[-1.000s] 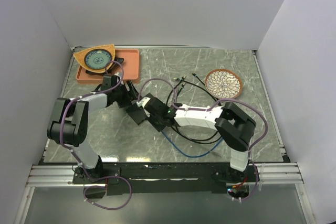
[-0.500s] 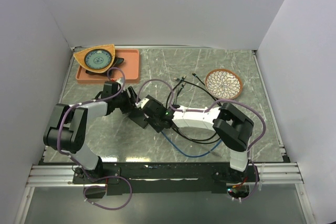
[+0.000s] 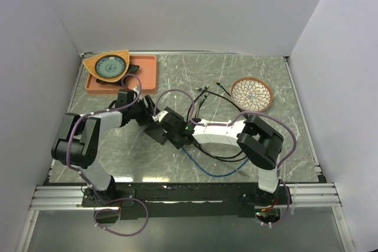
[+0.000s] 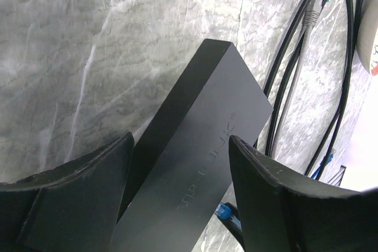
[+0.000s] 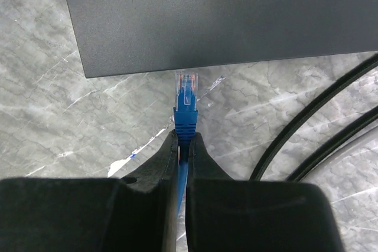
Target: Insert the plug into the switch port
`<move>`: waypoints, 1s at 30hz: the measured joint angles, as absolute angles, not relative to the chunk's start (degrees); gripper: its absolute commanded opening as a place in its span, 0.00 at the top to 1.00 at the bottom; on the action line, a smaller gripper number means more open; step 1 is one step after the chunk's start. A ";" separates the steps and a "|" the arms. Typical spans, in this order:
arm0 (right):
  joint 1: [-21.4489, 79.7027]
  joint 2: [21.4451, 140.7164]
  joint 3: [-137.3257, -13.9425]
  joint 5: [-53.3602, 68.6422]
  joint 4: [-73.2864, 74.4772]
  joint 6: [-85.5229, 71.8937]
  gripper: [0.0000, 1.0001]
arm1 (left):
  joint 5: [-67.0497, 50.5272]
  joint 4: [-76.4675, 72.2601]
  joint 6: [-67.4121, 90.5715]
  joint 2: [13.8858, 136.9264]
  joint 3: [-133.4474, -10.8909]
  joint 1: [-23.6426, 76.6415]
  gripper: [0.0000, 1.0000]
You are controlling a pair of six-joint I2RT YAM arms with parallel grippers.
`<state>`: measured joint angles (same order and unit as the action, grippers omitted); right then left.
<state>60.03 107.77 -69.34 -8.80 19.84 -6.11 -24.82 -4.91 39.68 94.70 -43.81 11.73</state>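
The flat black switch box lies on the marble table. A blue plug with a clear tip points at the box's near long edge, its tip almost touching. My right gripper is shut on the plug's blue boot. The switch port itself is hidden below that edge. In the left wrist view the box runs diagonally between my left gripper's wide-set fingers, which stand open around it. The plug shows beside the right finger. From above, both grippers meet at the box.
The blue cable loops toward the table's front. Black cables trail right of the box. A patterned plate sits at the back right. An orange tray holding a yellow bowl stands at the back left.
My left gripper has moved right onto the box's end and its jaws have narrowed around it. The right arm has edged slightly left with the plug.
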 measured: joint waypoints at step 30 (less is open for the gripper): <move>60.99 108.90 -69.30 -9.82 18.48 -5.89 1.00 | -25.21 -7.09 39.66 97.14 -44.93 12.93 0.36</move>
